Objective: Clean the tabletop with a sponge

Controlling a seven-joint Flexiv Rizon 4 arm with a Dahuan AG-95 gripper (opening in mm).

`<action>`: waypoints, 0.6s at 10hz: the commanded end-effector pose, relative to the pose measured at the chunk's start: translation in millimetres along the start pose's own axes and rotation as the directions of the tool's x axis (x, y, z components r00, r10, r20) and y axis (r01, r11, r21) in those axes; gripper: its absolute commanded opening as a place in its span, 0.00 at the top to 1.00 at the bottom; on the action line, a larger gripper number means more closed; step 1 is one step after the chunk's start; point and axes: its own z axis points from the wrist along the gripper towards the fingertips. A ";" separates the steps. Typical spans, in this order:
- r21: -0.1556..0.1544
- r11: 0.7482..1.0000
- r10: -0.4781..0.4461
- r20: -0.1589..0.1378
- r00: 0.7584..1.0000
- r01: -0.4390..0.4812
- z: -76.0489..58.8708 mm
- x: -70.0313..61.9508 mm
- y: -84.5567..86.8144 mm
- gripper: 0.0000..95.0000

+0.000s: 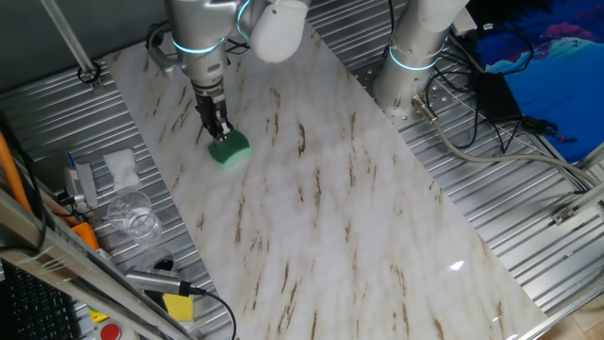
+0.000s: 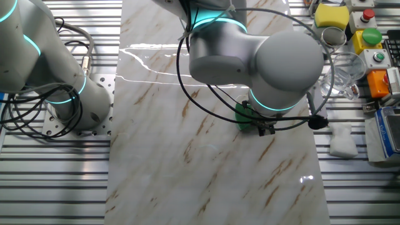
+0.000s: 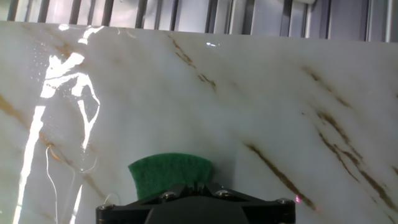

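Sponge (image 1: 229,148) lies flat on the marble counter (image 1: 330,217) near its far left edge, and your hand (image 1: 219,129) is clamped on its upper rim, so the broad green face meets the slab for wiping. To the left, on the ribbed metal, a white tissue (image 1: 122,166), a clear glass (image 1: 130,213) and a yellow block (image 1: 177,306) sit clear of the stroke. To the right, you have the long streaked slab lying open, likely leaving most of the wiping ahead.
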 end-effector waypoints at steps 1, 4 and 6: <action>0.008 1.000 0.008 0.001 1.000 -0.008 0.0 2.1 5.8 1.00; 0.006 1.000 0.009 0.004 1.000 -0.009 0.7 1.2 7.5 1.00; 0.002 1.000 0.012 0.008 1.000 -0.012 1.0 0.8 8.2 1.00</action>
